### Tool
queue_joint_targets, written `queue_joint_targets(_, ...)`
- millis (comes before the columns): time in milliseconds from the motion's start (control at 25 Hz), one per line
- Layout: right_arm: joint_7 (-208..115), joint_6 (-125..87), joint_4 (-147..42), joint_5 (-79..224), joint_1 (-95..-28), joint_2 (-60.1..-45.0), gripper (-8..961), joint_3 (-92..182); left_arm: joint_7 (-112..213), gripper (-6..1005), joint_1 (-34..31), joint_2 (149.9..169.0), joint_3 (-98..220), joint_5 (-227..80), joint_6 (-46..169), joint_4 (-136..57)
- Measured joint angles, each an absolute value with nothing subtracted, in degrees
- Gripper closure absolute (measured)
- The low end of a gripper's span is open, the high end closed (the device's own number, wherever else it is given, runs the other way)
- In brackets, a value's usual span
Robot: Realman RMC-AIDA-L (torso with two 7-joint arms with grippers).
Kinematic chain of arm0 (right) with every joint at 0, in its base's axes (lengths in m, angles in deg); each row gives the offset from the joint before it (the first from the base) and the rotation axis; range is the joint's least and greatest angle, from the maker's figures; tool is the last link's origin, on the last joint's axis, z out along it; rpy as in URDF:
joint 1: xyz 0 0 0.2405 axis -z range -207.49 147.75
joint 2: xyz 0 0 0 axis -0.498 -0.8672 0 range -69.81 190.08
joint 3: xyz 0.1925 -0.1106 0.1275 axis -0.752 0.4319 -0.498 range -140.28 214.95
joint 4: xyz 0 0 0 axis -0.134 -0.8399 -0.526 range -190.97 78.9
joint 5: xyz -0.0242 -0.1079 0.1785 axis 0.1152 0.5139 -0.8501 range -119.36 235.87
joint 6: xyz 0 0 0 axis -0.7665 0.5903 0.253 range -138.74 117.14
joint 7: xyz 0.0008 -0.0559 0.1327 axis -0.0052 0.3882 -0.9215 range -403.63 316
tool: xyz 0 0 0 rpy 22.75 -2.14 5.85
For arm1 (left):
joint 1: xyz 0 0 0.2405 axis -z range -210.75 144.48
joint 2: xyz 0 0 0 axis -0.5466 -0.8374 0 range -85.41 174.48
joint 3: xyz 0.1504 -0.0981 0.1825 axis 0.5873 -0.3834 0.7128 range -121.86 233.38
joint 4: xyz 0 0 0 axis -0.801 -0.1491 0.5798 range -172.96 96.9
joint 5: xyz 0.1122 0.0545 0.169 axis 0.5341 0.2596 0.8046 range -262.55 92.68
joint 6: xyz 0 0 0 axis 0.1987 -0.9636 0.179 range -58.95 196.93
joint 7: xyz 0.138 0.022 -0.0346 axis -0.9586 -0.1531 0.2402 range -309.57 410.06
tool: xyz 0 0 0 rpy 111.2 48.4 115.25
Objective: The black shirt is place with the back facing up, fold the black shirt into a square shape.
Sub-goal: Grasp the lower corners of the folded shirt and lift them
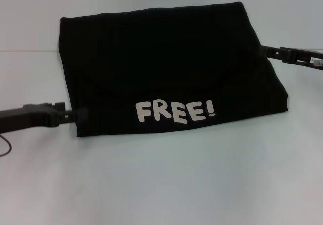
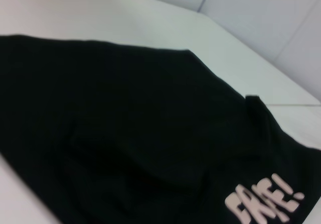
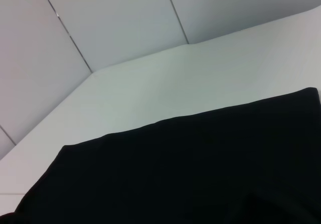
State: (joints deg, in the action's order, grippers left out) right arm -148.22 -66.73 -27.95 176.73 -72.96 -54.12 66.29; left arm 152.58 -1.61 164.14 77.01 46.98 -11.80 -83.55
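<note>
Black cloth, the black shirt [image 1: 171, 66], lies folded on the white table [image 1: 166, 184], long side running left to right, white letters [image 1: 176, 112] near. The left gripper [image 1: 75, 115] is above its near left corner; the right gripper [image 1: 272, 52] is above its right edge. I cannot tell their grip.

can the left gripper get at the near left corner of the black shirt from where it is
Probably yes: the left gripper is above the near-left edge of the folded black shirt, with nothing between them on the table.
</note>
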Motion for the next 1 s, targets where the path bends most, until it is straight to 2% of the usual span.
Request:
queue_joint_targets(480,-147.6,-66.4,-27.9,176.9,-73.1,-54.03,128,66.5,152.7,81,-0.7,164.67,79.9,48.0,-2.7,-76.5)
queue_joint_targets(1000,-147.5,-66.3,-27.9,176.8,-72.2,-54.03,129,66.4,152.9,85,0.0,164.94,83.5,48.1,-2.1,-74.9)
